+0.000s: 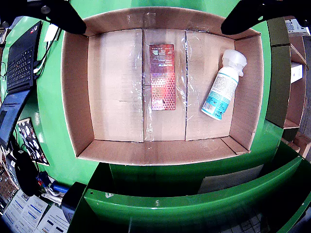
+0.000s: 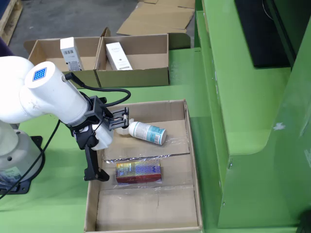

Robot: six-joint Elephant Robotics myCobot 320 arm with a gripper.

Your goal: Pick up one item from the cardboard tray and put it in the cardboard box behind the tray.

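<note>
Hand sits at the left of the side view, above the left wall of the cardboard tray, hanging off your white arm. In the wrist view its two black fingers show only as dark shapes in the upper left and upper right corners, far apart, so it's open and holding nothing.

Your tray fills most of the wrist view. Two items lie inside on the taped floor:
- red box, flat, centre of that frame, long side running top to bottom. In the side view it's mid-tray, lower centre of the frame, just right of the hand.
- white bottle, on its side at the right of the wrist view, cap toward the upper right, teal label toward the bottom. It lies close to the right wall; can't tell if it touches. In the side view it's at the far end of the tray, cap toward the hand.

The two items are well apart, not touching.

Two open cardboard boxes stand side by side beyond the tray, upper left of the side view, each with a white carton in it. Everything rests on the green desk. A laptop shows at the left edge of the wrist view.
</note>
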